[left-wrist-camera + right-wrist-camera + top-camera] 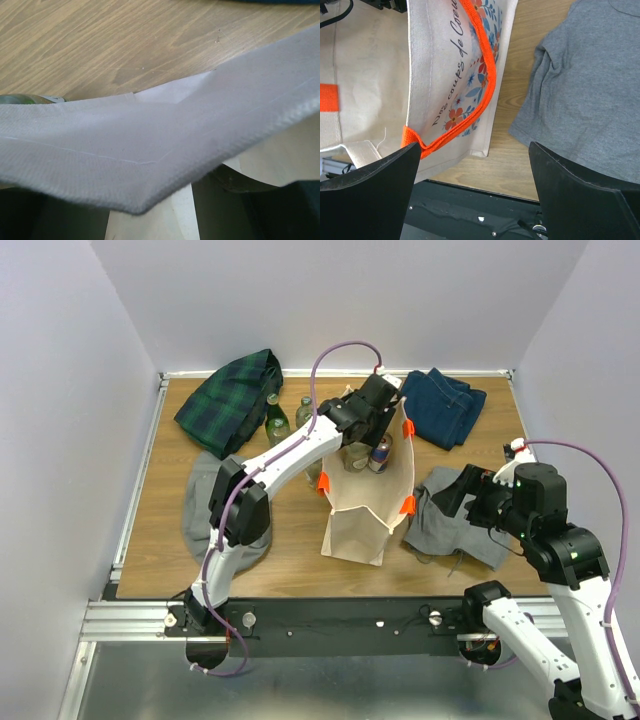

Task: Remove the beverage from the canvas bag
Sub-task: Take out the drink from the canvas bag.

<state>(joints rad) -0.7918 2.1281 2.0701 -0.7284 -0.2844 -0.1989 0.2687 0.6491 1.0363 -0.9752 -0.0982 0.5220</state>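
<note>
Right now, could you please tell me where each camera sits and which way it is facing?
Top: above and behind the bases, looking down on the table; both arms show, the left arm reaching into the canvas bag.
Left wrist: at the bag's mouth, looking across its rim to the table; the gripper's dark fingers show at the bottom.
Right wrist: beside the bag, facing its printed side, orange handle and grey shirt; its open tool frames the bottom.
Shared: top and right wrist both show the bag and grey shirt.

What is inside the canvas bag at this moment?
The top view shows a can and, beside it, what looks like a glass bottle inside the open canvas bag. Their lower parts and the bag's bottom are in view.
</note>
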